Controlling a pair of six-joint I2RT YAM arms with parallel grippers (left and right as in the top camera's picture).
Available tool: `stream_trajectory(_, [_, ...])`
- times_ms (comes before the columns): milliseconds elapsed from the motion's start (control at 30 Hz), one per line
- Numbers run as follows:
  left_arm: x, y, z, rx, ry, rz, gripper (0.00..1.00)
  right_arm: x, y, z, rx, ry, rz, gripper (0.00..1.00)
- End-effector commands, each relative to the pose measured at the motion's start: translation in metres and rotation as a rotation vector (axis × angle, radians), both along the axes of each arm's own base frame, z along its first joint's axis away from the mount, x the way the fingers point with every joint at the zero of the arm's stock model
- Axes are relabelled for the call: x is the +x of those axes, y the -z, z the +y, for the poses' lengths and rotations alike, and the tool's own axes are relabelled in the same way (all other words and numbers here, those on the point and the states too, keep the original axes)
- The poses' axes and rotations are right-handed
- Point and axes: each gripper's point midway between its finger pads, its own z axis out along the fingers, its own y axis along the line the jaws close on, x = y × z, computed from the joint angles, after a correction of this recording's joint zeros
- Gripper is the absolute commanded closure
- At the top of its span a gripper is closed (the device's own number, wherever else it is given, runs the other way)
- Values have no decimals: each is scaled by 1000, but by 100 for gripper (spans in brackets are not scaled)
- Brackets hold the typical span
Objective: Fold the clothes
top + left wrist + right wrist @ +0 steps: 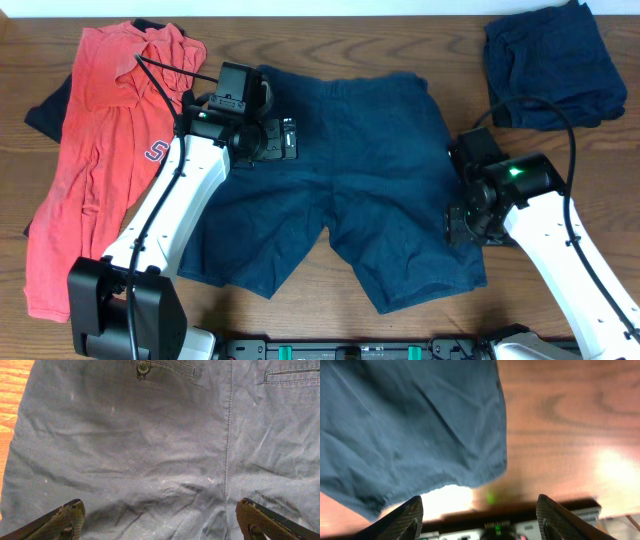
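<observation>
Dark blue shorts [350,150] lie spread flat in the middle of the table, waistband at the far side, legs toward the front. My left gripper [285,139] is open and empty over the shorts' left hip; the left wrist view shows the back pocket button [143,367] and seam on the cloth [150,450] between the spread fingers [160,522]. My right gripper [462,228] is open and empty at the outer edge of the right leg hem [420,435], its fingers [480,515] over the leg.
A red polo shirt [95,150] lies crumpled at the left over a dark garment [45,110]. A folded dark blue garment [552,62] sits at the far right corner. The table's front edge with the arm bases [350,348] is close to the right gripper.
</observation>
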Motion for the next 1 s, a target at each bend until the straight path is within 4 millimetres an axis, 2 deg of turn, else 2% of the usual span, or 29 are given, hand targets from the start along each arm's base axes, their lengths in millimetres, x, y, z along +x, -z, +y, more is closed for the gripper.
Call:
stream_trajectory(0, [0,6,4,19,-1,12,2,20,2,4,10,8,-41,30])
stream_trajectory(200, [1,6,4,32,32,0,2,64,35,47,171,-92,-65,30])
stream_trajectory(233, [1,6,4,35,41,-3,2,71,43,53,190,-101,-65,27])
stream_trajectory(300, [2,6,4,41,57,-8,2,82,58,59,204,-109,-61,20])
stream_trajectory(433, [3,5,4,55,94,-21,2,96,89,67,215,-130,-32,18])
stream_trajectory(667, [9,4,8,92,117,-55,2,102,131,72,194,-134,24,18])
stream_trajectory(800, [10,4,11,112,108,-59,2,109,156,58,130,-72,30,14])
stream_trajectory(967, [10,4,11,112,108,-59,2,125,190,47,134,-13,18,15])
